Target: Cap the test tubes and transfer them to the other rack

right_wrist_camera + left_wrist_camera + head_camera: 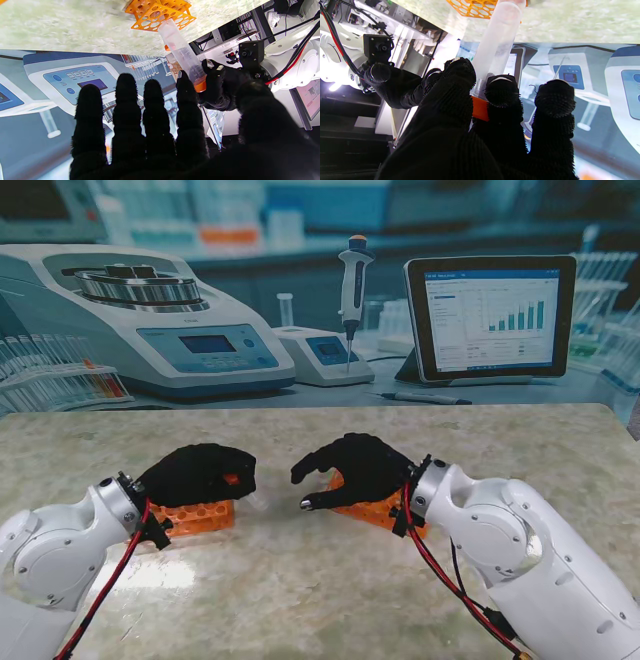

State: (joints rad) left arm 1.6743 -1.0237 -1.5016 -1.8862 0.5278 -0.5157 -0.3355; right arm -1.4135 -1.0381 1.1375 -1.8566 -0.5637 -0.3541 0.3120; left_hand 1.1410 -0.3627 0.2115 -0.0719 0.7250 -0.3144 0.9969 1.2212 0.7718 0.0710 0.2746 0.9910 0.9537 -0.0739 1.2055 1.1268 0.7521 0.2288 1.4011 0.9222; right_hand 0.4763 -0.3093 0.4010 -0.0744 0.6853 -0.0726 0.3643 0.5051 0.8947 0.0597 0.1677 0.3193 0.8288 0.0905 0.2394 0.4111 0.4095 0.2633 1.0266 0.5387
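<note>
Left robot hand point(200, 474) grips capped tube point(498, 42); lower it upright into rack point(195, 518); right robot hand point(352, 468) released, fingers spread

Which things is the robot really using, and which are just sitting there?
Using:
- test tube with orange cap, held in the left hand
- two orange racks
- right hand, open

Just sitting there:
- the lab-picture backdrop

Lab: centrifuge point(140, 315), pipette point(352, 290), tablet point(490, 318) behind marble table point(320, 580).

Black left hand point(200, 472), orange cap point(480, 108), orange honeycomb rack point(198, 518), mottled beige table point(320, 580).
</note>
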